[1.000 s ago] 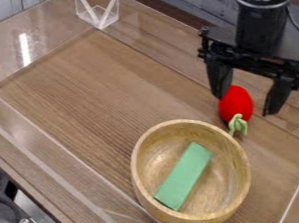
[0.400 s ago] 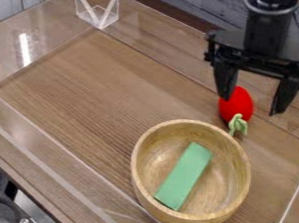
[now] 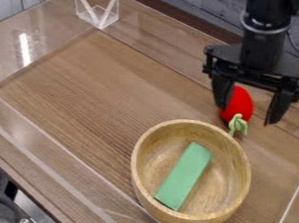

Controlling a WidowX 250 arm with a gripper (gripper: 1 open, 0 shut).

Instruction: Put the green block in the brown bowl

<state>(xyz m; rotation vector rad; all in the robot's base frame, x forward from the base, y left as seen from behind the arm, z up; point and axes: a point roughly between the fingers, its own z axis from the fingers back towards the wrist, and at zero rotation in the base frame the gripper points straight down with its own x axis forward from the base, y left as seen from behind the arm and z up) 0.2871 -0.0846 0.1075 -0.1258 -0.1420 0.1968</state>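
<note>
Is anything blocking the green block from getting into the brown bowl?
No. The green block already lies inside the brown bowl, flat on its bottom. The open gripper is off at the red strawberry toy behind the bowl, not near the block.

Lab bench: clear acrylic walls (image 3: 39, 47) fence wooden tabletop (image 3: 108, 89).
</note>
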